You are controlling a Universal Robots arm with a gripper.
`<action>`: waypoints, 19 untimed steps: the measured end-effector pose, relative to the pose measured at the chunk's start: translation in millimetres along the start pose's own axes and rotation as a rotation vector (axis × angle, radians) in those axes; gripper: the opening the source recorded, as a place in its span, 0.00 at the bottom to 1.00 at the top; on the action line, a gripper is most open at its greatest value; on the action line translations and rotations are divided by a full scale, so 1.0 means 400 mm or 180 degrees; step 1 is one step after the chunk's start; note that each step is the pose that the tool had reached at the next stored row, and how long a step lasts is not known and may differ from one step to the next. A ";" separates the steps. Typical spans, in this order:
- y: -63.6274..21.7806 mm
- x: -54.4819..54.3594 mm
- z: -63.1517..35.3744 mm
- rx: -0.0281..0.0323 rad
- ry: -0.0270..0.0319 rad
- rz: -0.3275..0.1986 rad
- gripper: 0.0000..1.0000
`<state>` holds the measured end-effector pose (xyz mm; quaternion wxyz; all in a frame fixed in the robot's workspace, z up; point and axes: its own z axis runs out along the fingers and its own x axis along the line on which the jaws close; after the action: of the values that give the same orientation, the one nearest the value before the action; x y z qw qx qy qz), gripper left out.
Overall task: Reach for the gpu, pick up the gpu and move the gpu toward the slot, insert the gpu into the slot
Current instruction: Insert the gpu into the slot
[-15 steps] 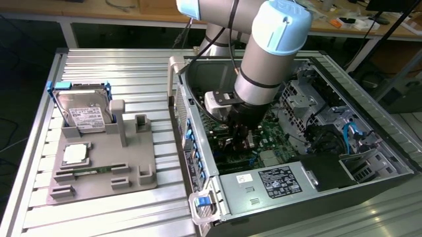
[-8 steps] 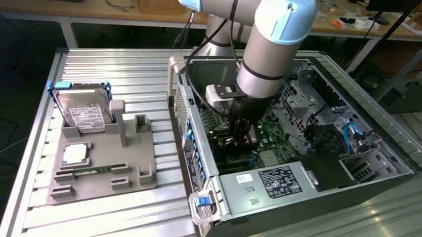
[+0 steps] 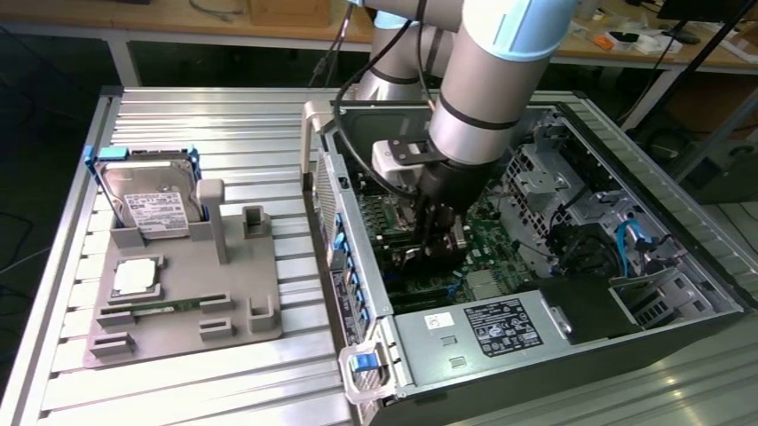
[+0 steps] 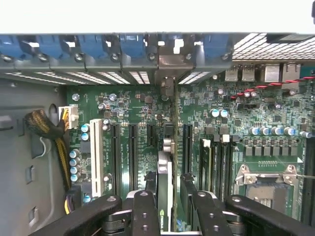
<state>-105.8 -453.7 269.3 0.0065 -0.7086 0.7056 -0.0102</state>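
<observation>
ok, on the exterior view's left a grey fixture tray (image 3: 177,311) sits on the ribbed metal desk (image 3: 272,124), carrying a silver hard drive (image 3: 152,200) with a white label, a cpu chip (image 3: 133,277) and a slim green memory stick (image 3: 166,307) lying in a groove. just beside the tray on the exterior view's right is the open pc case (image 3: 663,177), side panel off, motherboard (image 3: 492,244) exposed, psu (image 3: 498,324) with its label at the near end. arm (image 3: 492,80) comes down into the case, claw (image 3: 436,238) low over the board. in the wrist view the claw (image 4: 166,189) is pinching the gpu (image 4: 166,167), fingers (image 4: 146,206) clamped on either side of the card, which is seen edge-on and upright. the card stands between the black expansion slots (image 4: 132,152), running toward the rear bracket openings with blue latches (image 4: 133,46); its metal end (image 4: 167,66) meets the rear wall there. can't tell whether the card edge is fully seated in the slot. cpu socket (image 4: 268,184) and ram slots (image 4: 216,162) lie to the far side of the card, a white slot (image 4: 96,157) and sleeved cable bundle (image 4: 49,130) on the other.
</observation>
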 end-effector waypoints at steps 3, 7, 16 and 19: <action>0.000 0.000 -0.012 0.0009 0.0001 0.0000 0.34; -0.001 -0.001 -0.028 0.0022 0.0001 0.0000 0.34; -0.001 -0.004 -0.050 0.0040 0.0000 0.0000 0.33; -0.001 -0.004 -0.050 0.0040 0.0000 0.0000 0.19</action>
<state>-106.0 -452.1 289.4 0.0109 -0.7085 0.7055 -0.0146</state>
